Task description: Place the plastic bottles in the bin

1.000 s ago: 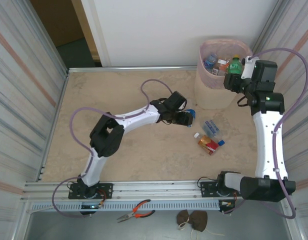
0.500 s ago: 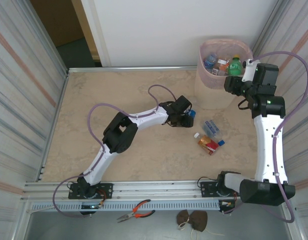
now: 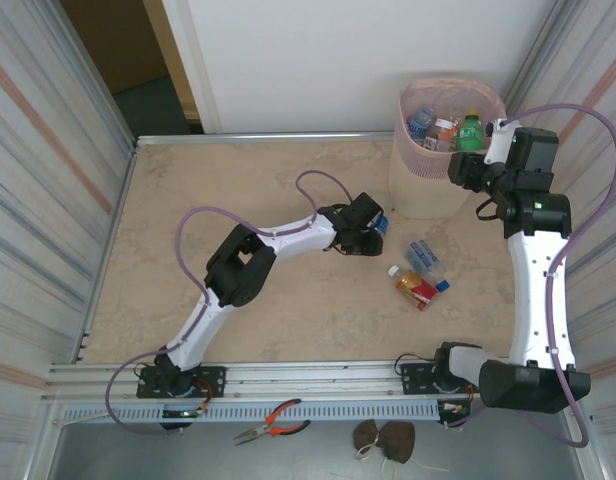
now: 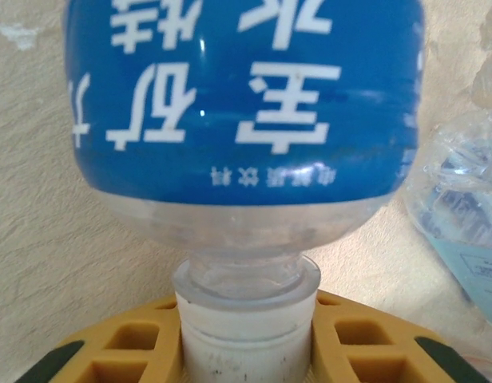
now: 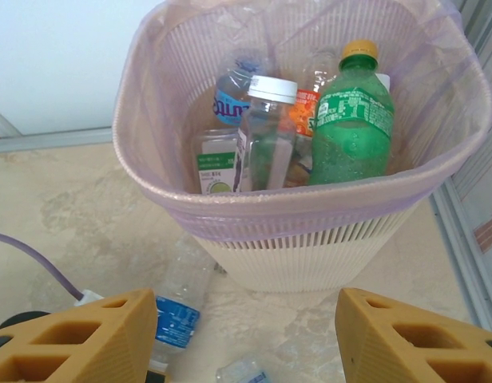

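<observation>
Now the left gripper [image 3: 374, 231] clamps a blue-labelled clear plastic bottle [image 4: 244, 104] at the tabletop [image 3: 188, 190] centre. Next, I judge, it must be carried to the far-right pale pink perforated bin [image 5: 310, 209]. The right gripper [image 5: 246, 335] gapes, empty.

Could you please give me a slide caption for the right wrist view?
Open right tool facing the pink bin, which holds a green bottle among clear bottles.

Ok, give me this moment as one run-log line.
left gripper: shut on blue-label bottle at its neck | right gripper: open, facing bin | red-label bottle and clear bottle lying on table
</observation>
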Motion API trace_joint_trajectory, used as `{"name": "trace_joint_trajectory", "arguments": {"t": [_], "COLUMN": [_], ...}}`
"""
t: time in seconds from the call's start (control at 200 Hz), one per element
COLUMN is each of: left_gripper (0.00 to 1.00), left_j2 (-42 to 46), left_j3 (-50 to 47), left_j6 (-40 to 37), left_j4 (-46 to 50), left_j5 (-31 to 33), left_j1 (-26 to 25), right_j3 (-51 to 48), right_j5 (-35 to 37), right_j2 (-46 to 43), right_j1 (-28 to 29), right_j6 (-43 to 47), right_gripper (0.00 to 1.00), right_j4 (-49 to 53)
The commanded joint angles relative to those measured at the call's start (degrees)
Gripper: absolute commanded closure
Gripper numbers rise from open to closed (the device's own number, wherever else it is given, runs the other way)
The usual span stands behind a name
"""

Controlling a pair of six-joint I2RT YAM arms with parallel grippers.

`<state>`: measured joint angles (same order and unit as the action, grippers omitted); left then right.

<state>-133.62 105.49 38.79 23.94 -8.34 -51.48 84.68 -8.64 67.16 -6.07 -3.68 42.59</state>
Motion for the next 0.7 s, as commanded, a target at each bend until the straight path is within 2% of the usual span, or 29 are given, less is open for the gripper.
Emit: {"name": "trace_joint_trajectory", "arguments": {"t": [0.0,0.205,0.446,0.566,0.696], "left_gripper": [0.72,0.73,0.77,0.76,0.77], "left_j2": [5.4,13.2,26.9,33.3,38.1], "left_j3": [-3.0,-9.7,-19.8,-24.4,-28.1], "left_j6": [-1.6,-3.9,-10.3,-15.5,-20.6], "left_j4": [-0.4,-2.5,-9.5,-14.4,-19.8], "left_j5": [1.6,2.9,3.0,2.7,-2.2], "left_j1": [-0.3,-0.3,-0.9,-1.9,-2.4], "right_j3": [-0.8,-2.2,-3.3,-3.9,-5.1], "right_j5": [-1.6,-5.7,-12.3,-17.2,-23.5], "right_j2": [-1.7,-3.0,-3.7,-3.6,-3.3], "right_j1": [0.5,1.8,3.7,4.1,4.1], "right_j6": [-2.1,-6.1,-12.2,-15.3,-19.4], "right_gripper": [0.41,0.4,0.37,0.31,0.22], "right_j4": [0.0,-0.8,-1.9,-3.5,-7.2]}}
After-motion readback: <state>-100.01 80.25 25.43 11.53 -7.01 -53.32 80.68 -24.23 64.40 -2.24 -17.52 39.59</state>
